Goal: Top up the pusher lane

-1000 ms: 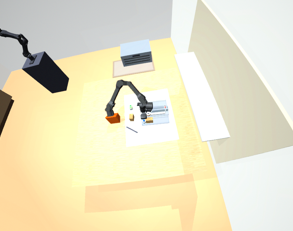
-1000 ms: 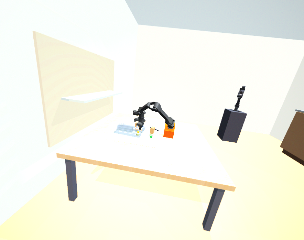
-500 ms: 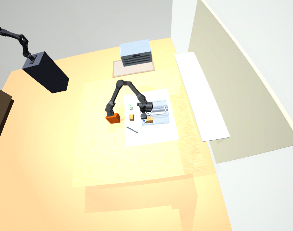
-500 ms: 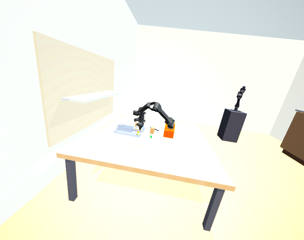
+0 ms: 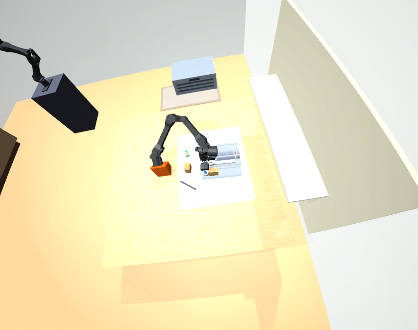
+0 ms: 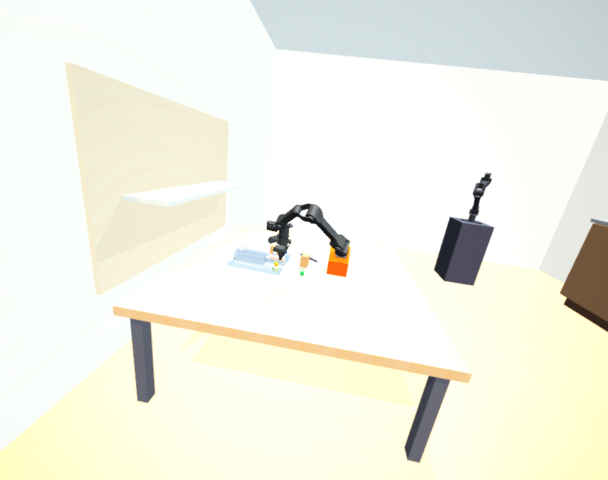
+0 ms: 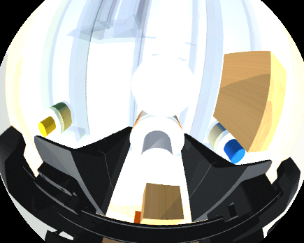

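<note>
My gripper (image 7: 157,135) (image 5: 204,165) (image 6: 278,252) is shut on a white jar (image 7: 154,123) and holds it upright at the front end of the pusher rack (image 5: 226,159) (image 6: 248,257). Just ahead of it in the wrist view, the matching white jar (image 7: 163,82) stands in the middle lane, close against the held jar. The lane rails (image 7: 209,29) run away behind it. I cannot see the pusher plate or the front stop clearly.
A yellow-capped jar (image 7: 52,120) (image 6: 275,265) stands left of the lane, a blue-capped jar (image 7: 228,146) (image 5: 205,172) and a wooden block (image 7: 248,96) (image 5: 213,172) to the right. A green-capped jar (image 5: 187,153) (image 6: 301,271), another block (image 5: 187,167) (image 6: 304,259) and a dark rod (image 5: 187,185) lie on the mat.
</note>
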Motion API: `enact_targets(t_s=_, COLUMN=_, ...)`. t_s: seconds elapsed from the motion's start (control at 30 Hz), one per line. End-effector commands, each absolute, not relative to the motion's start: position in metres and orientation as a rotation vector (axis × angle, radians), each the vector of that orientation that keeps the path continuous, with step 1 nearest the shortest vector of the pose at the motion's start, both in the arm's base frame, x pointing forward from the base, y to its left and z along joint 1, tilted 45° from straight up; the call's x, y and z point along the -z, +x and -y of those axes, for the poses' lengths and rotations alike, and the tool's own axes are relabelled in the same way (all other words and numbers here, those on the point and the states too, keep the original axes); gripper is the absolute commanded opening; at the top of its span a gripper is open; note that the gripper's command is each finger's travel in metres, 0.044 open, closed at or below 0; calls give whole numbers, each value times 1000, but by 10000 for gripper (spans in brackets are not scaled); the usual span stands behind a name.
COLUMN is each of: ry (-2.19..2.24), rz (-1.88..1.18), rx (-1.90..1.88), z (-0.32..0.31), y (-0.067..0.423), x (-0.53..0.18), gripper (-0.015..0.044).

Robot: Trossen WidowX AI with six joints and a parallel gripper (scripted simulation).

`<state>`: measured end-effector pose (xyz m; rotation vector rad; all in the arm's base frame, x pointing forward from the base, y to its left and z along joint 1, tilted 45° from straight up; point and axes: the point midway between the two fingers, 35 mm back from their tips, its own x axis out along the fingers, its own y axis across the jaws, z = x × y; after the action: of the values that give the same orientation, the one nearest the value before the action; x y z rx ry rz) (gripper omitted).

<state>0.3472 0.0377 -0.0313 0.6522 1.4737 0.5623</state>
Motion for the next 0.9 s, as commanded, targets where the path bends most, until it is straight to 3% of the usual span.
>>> enact_targets(t_s=0.0, ry=658, rz=-1467, rx=-567, z=-39, y=348, x=31, gripper=0)
enact_targets(t_s=0.87, ry=658, rz=-1467, rx=-567, z=-39, y=343, x=31, gripper=0)
